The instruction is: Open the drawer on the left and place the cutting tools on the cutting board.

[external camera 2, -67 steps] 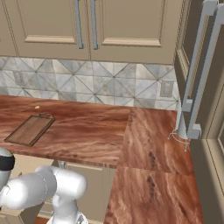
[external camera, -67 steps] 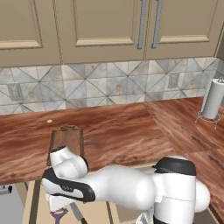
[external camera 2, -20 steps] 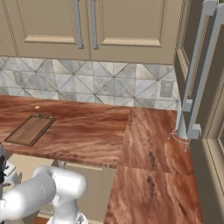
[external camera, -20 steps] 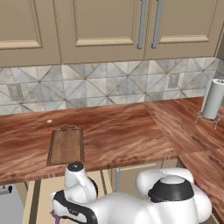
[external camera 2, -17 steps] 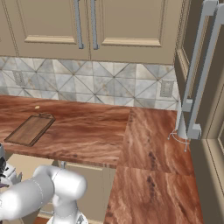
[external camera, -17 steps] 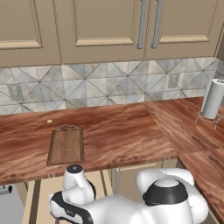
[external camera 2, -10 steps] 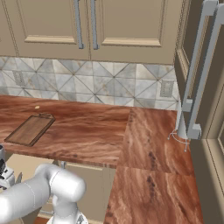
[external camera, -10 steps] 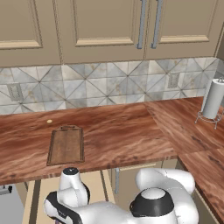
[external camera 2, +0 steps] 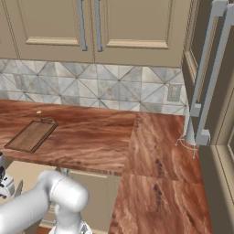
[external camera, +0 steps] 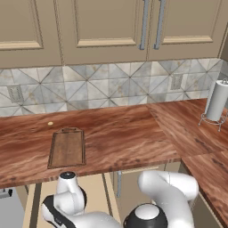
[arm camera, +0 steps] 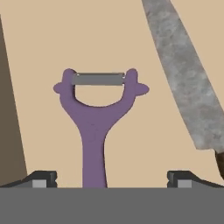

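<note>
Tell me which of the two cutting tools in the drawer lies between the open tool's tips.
The purple peeler: its handle runs down between the two tips of the tool. The knife lies off to one side, outside them.

The purple Y-shaped peeler (arm camera: 96,127) and the grey-bladed knife (arm camera: 181,74) lay side by side, apart, on the beige floor of the open drawer (external camera: 93,189), while the dark-brown cutting board (external camera: 67,148) lay flat on the counter above.
</note>
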